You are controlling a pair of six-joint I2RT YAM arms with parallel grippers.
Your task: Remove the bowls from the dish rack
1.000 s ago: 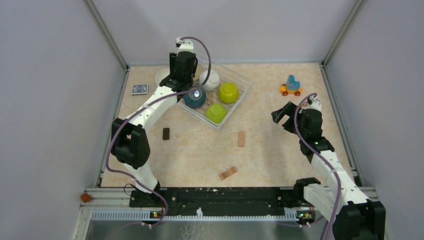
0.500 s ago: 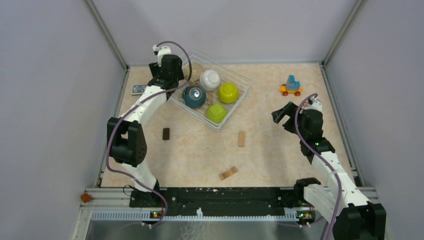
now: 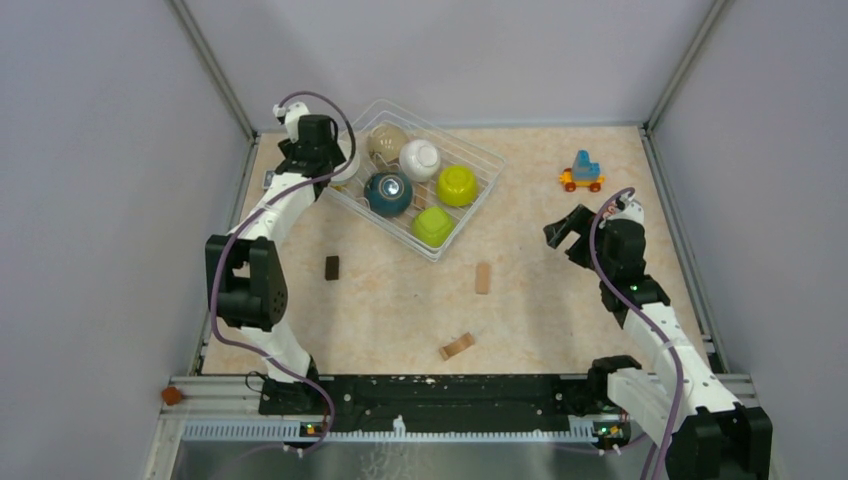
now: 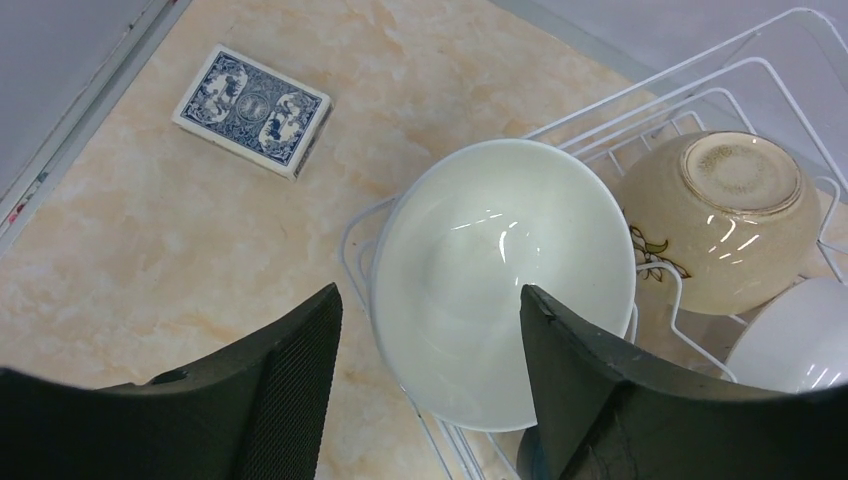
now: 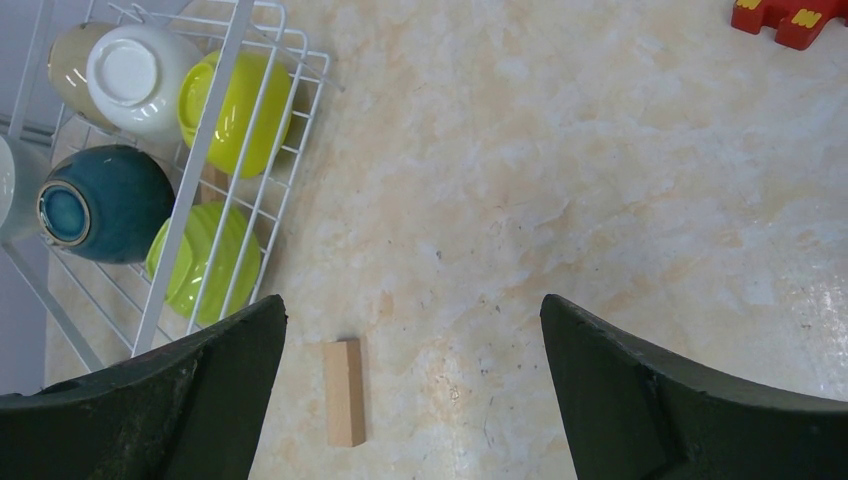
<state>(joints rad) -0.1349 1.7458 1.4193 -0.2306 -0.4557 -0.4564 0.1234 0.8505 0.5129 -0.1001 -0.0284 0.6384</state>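
The wire dish rack (image 3: 486,156) stands at the back of the table. It holds a beige bowl (image 3: 386,141), a white bowl (image 3: 421,158), a dark teal bowl (image 3: 388,193) and two lime green bowls (image 3: 457,185) (image 3: 432,226). Another white bowl (image 4: 500,280) lies mouth up at the rack's left corner, partly over its wire edge (image 4: 700,85). My left gripper (image 4: 430,390) hovers open above this bowl's near rim; its right finger (image 4: 580,380) overlaps the bowl and its left finger (image 4: 290,380) is over the table. My right gripper (image 5: 415,390) hangs open over bare table, right of the rack.
A blue card deck (image 4: 252,110) lies left of the rack near the wall. On the table are a wooden block (image 5: 345,392), a dark block (image 3: 332,267), a second wooden piece (image 3: 457,346) and a toy vehicle (image 3: 582,172) at the back right.
My left arm has swung left from above the rack's back left end to its left corner, uncovering the beige bowl. The right arm has not moved.
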